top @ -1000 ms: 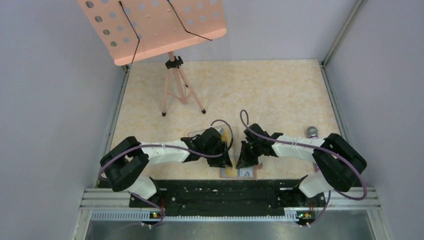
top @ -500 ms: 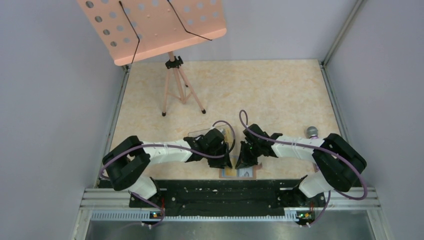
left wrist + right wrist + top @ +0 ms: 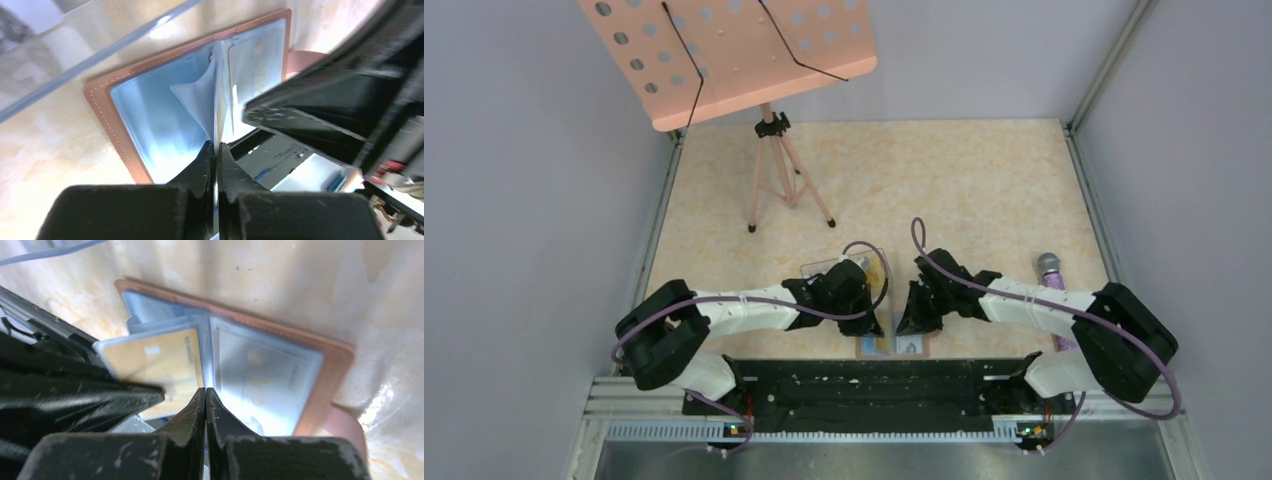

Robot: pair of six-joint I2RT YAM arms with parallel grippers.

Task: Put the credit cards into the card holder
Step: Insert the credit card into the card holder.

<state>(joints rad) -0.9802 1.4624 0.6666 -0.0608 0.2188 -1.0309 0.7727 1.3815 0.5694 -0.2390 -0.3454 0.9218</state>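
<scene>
Fingers of left gripper (image 3: pixel 216 147): pressed together, pinching a thin pale leaf (image 3: pixel 215 100) seen edge-on. Whether it is a sleeve or a card cannot be told from that wrist view.

Fingers of right gripper (image 3: pixel 205 392): pressed together, tips at the centre fold. Whether anything lies between them cannot be told.

Entry, card holder (image 3: pixel 102 112): brown, lying open on the table (image 3: pixel 984 180) just beyond both pairs of fingertips, bluish inner faces up. Its snap tab (image 3: pixel 350 427) sits off to the right of the right fingers.

Entry, credit cards: one yellow-orange card (image 3: pixel 155 357), tilted, just left of the right fingers and reaching toward the left gripper. One pale card (image 3: pixel 260 382) lies flat in the pocket just right of them.

Entry, clear plastic box (image 3: pixel 100 40): beyond the holder from the left fingers, near.

Entry, microphone (image 3: pixel 1052 268): well apart from all fingers.
</scene>
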